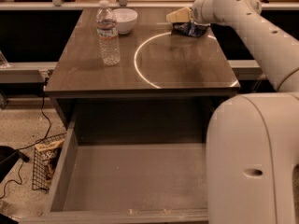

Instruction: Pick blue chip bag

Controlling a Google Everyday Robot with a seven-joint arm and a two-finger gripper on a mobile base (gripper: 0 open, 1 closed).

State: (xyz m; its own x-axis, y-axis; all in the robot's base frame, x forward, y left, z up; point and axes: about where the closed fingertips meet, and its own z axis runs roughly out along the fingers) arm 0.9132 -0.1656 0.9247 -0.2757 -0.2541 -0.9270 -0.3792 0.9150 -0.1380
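water bottle [108, 34] label: a printed band is seen; no word can be read.
snack bag [46, 155], in wire basket [39, 177], near left on the floor: white lettering is noted; letters cannot be made out.
blue chip bag [190, 30], far right of table [140, 78]: no print legible.
gripper [179, 16]: positioned far right over the table, just beside the blue chip bag; no marking read.

Crumpled dark blue chip bag [190, 29] lies just beside the pincer [174, 16].
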